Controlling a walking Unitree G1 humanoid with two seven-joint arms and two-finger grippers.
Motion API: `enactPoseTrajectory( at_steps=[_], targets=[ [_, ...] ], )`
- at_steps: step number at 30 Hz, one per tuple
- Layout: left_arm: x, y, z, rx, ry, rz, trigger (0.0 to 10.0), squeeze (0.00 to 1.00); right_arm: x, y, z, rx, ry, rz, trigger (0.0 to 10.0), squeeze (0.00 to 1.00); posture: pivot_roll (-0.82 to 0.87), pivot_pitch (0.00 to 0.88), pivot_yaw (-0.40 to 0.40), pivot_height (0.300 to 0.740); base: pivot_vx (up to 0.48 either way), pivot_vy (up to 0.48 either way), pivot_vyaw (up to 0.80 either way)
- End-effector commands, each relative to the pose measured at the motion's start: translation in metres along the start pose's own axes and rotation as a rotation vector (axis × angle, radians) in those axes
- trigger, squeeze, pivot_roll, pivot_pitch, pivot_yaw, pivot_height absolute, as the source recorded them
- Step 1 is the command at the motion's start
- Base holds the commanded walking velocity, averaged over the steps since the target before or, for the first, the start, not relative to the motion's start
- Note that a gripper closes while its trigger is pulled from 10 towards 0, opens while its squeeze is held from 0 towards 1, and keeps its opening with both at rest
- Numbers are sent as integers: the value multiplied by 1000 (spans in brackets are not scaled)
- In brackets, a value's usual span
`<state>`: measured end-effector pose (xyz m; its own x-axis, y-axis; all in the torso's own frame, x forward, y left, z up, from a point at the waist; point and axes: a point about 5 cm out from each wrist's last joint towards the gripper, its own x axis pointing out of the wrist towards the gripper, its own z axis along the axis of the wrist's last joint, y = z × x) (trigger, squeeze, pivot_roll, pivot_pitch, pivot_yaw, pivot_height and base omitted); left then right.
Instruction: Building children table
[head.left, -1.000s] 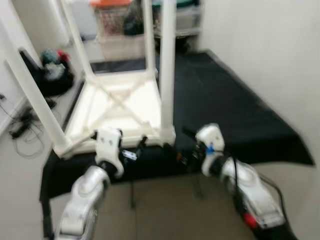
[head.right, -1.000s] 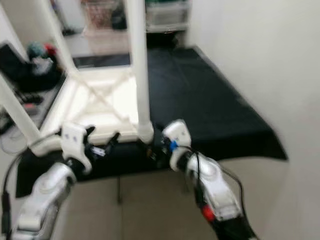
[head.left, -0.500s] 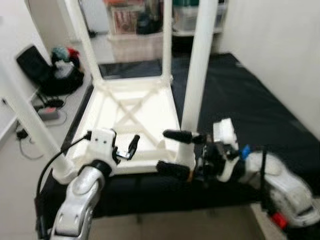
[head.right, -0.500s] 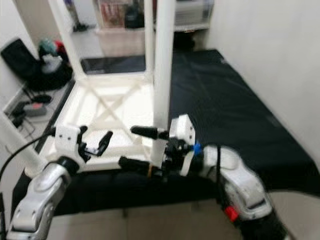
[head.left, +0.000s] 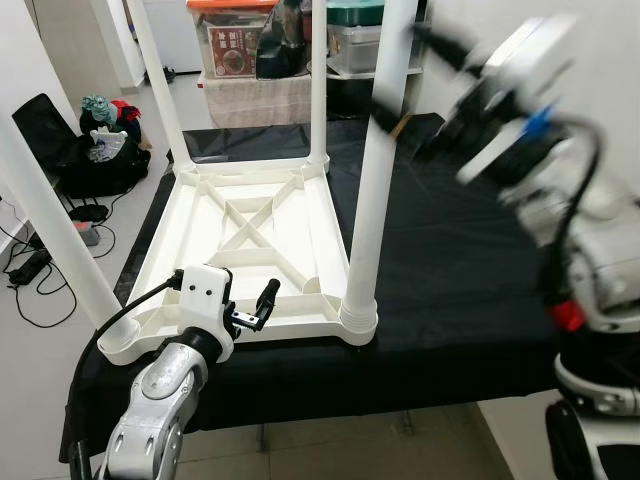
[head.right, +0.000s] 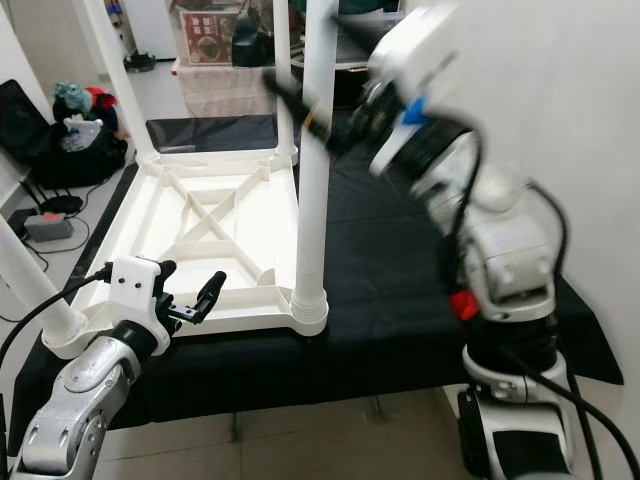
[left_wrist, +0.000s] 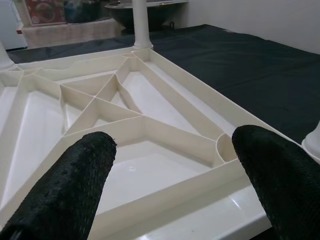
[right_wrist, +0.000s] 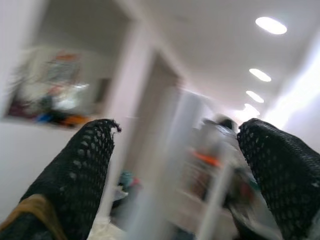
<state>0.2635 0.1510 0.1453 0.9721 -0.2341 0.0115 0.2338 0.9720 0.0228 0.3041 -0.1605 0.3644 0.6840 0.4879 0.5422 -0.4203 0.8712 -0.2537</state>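
Observation:
A white plastic children's table (head.left: 250, 215) lies upside down on a black-covered surface (head.left: 450, 260), its legs pointing up. My left gripper (head.left: 255, 308) is open just before the table's front rim; in the left wrist view its fingers (left_wrist: 75, 175) frame the ribbed underside (left_wrist: 145, 100). My right gripper (head.left: 405, 75) is raised high and blurred, open at the upper part of the near right leg (head.left: 365, 200). In the right wrist view a blurred pale post (right_wrist: 165, 175) stands between the spread fingers (right_wrist: 85, 165). Whether they touch it, I cannot tell.
Storage boxes (head.left: 240, 40) stand at the back. A black bag with clothes (head.left: 90, 150) and cables (head.left: 30, 270) lie on the floor at the left. A white wall (head.right: 580, 100) closes the right side.
My right arm has swung up from the table's front edge to the top of the near right leg. The left gripper stays at the front rim. The camera has shifted.

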Motion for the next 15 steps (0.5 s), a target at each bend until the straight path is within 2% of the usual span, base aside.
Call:
enactPoseTrajectory(
  at_steps=[1,2,3,6,7,10,12,13,14,15],
  targets=[
    [0,-1,-2,4,9,2,10000,0,-3,-25,-6,107,22,-175,10000,0,-106,0,-9,740,0,0,0],
    [0,-1,-2,4,9,1,10000,0,-5,-36,-6,146,13,-245,10000,0,-107,0,-9,740,0,0,0],
    [0,-1,-2,4,8,0,10000,0,-6,-41,-6,136,26,-266,10000,0,-108,0,-9,740,0,0,0],
    [0,-1,-2,4,7,-1,10000,0,-5,-42,-8,122,46,-271,10000,0,-108,0,-11,740,0,0,0],
    [0,-1,-2,5,6,-2,10000,0,0,-35,-14,130,100,-242,10000,0,-110,0,-11,740,0,0,0],
    [1,-1,-1,7,5,-2,10000,0,6,-28,-14,159,106,-213,10000,0,-108,0,-12,740,0,0,0],
    [1,-2,-1,12,1,2,10000,0,18,-3,-7,243,65,-50,10000,0,-105,0,-14,740,0,0,0],
    [1,-2,-1,12,1,2,10000,0,18,-3,-7,243,65,-50,10000,0,-105,0,-14,740,0,0,0],
    [1,-2,0,14,-1,4,10000,0,20,9,-3,274,47,43,10000,0,-101,0,-16,740,0,0,0],
    [1,-2,0,14,-1,4,10000,0,20,9,-3,274,47,43,10000,0,-101,0,-16,740,0,0,0]
  ],
)
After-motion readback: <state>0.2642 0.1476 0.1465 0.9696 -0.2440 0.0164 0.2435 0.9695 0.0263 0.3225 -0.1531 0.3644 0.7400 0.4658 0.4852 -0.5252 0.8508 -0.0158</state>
